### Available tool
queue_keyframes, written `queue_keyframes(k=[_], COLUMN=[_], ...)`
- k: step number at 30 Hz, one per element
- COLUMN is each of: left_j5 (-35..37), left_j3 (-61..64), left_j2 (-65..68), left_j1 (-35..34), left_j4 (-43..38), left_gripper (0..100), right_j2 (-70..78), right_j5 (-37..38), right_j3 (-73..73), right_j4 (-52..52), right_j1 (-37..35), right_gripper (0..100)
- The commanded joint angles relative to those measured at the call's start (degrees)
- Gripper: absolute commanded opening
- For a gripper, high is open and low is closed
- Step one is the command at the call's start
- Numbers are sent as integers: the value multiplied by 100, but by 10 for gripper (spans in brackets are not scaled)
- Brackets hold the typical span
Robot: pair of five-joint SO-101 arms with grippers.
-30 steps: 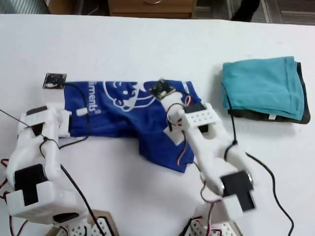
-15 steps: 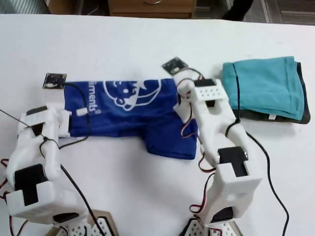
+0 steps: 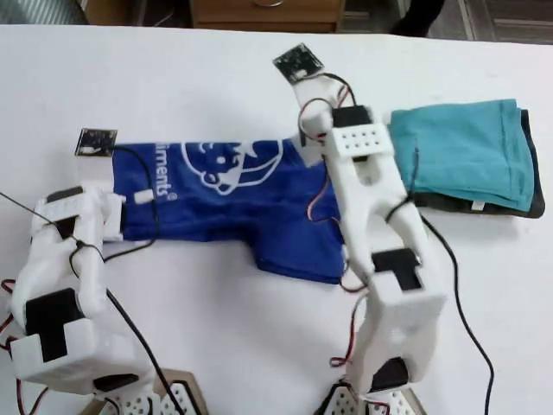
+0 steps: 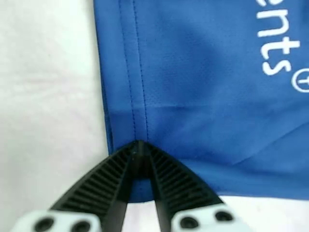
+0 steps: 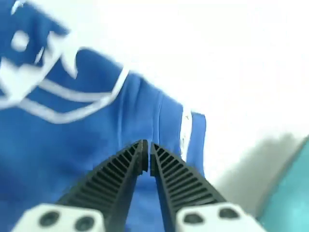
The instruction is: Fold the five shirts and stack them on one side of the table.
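Grasping the blue shirt (image 3: 225,201), the left hand (image 4: 140,148) rests — right hand (image 5: 146,148) clenched near the folded stack (image 3: 462,151).

- Bright, even light from above fills the high view; the white table (image 3: 216,78) carries only faint, soft shadows beside the arms (image 3: 380,225).
- In the right wrist view the table glares near white; a soft grey shadow lies beside the teal shirt (image 5: 294,193).
- The blue shirt (image 4: 203,96) is evenly lit.

right pincer (image 5: 146,148) has swung farther out, over the blue shirt (image 3: 225,203).
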Motion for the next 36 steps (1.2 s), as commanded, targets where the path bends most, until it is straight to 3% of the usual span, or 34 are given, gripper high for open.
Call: queue_keyframes(k=[1,13,24,31,36], left_j5=[35,35,35,35,35], left_j3=[-22,-22,-22,-22,-22], left_j2=[0,0,0,0,0], left_j1=[-79,-79,-79,-79,-79], left_j4=[-88,-88,-88,-88,-88], left_gripper=[26,26,26,26,26], right_j2=[857,3670,3864,3187,1701], right_j5=[-325,-316,-290,-281,-281], right_j3=[-870,-5029,-8264,-7244,-5204], right_j4=[-171,716,3855,4242,4251], right_j1=[-13,576,629,699,330], right_gripper=[19,19,20,21,21])
